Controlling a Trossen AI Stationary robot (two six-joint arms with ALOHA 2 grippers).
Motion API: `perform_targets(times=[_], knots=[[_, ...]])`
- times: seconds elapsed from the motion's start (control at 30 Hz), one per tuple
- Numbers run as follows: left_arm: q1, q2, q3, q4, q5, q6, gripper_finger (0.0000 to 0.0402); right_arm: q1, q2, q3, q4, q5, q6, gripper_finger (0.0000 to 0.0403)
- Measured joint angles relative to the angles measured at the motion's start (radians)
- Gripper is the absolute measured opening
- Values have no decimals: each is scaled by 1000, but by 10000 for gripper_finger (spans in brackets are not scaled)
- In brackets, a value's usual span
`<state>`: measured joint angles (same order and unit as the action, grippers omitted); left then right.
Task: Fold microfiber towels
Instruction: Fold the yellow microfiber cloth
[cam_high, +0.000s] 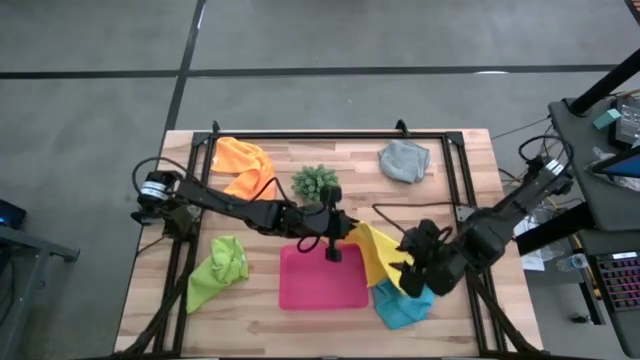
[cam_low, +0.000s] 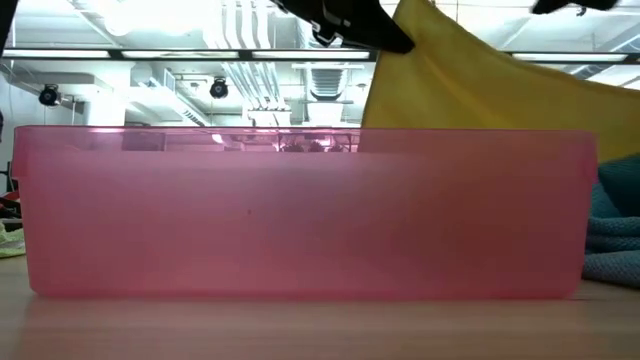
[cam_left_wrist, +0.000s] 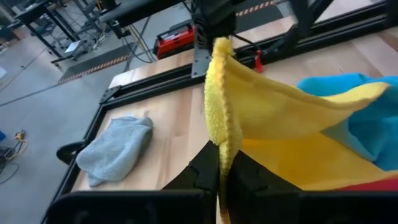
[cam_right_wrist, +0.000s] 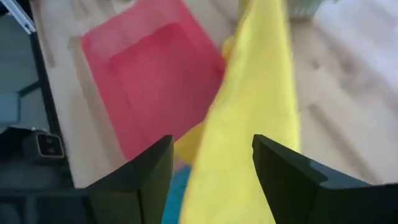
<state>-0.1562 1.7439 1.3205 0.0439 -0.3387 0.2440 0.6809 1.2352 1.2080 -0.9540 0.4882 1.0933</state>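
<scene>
Yellow towel (cam_left_wrist: 280, 118) hangs pinched in the left gripper (cam_left_wrist: 222, 177) above the pink tray (cam_high: 322, 283); right gripper (cam_right_wrist: 211, 168) stands spread around its other end

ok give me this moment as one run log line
left gripper: shut on yellow towel, lifted | right gripper: open, fingers either side of the same towel | pink tray: empty | orange, grey, green, blue towels: unfolded

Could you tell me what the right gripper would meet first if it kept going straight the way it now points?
Most likely the yellow towel: it hangs between the open fingers of the right gripper. Beyond it lies the pink tray, though depth is hard to judge.
</scene>
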Motion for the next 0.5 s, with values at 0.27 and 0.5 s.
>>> perform_targets(times=[0.27, 0.5], knots=[[11, 0, 0, -2, -1, 0, 0, 74, 223, -28, 51, 16, 47, 203], [11, 0, 0, -2, -1, 6, 0, 92, 386, -5, -37, 21, 202, 203]])
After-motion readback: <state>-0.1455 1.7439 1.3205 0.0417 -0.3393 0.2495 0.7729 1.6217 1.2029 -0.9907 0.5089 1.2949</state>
